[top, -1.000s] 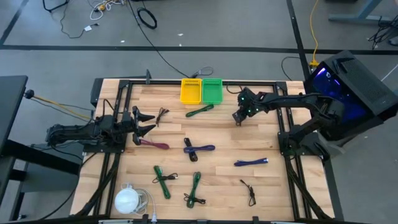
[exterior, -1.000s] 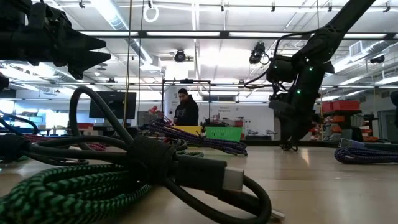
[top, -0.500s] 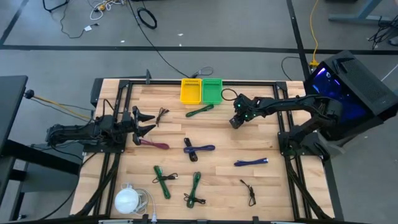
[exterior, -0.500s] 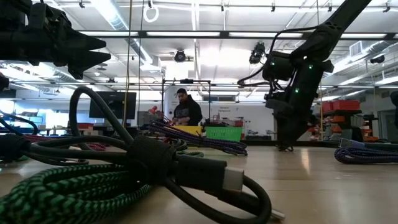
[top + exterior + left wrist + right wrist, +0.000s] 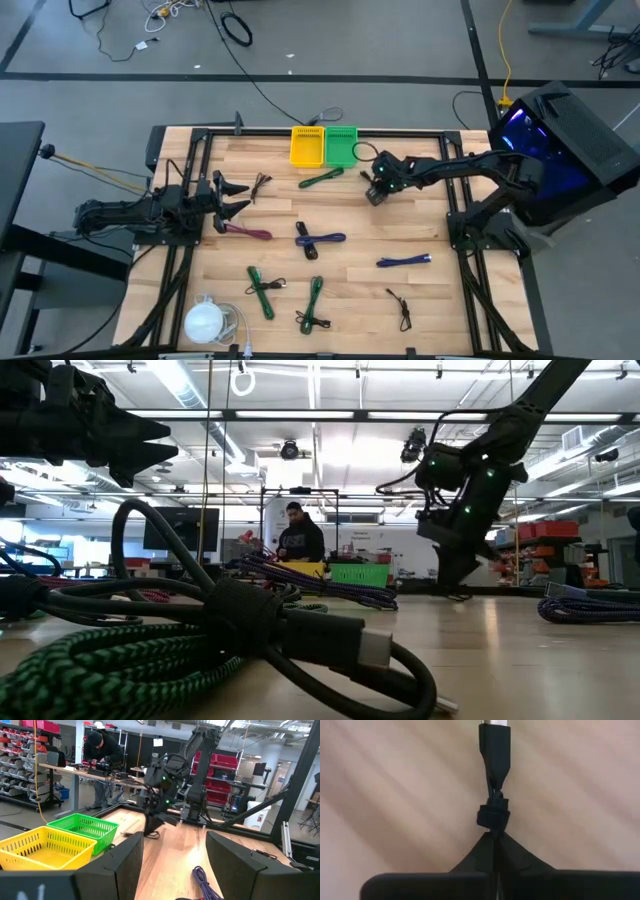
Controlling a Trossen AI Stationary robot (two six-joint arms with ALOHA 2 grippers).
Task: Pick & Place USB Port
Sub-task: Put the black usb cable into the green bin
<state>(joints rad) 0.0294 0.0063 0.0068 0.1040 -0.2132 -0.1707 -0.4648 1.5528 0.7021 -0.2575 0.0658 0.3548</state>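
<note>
wooden table [image 5: 440, 300] under workshop lights | right gripper [image 5: 374, 193] at about 1 o'clock of the table's middle, fingers pressed together, pinching a black usb cable [image 5: 494, 775] that hangs above the wood, near the green basket [image 5: 341, 146] | left gripper [image 5: 232, 197] spread, waiting at 9 o'clock

A robotics lab: red parts bins [image 5: 42, 726] on shelving, workbenches [image 5: 85, 770], ceiling strip lights [image 5: 330, 415].

Green cable between right gripper [image 5: 373, 194] and baskets [image 5: 324, 146]
</note>
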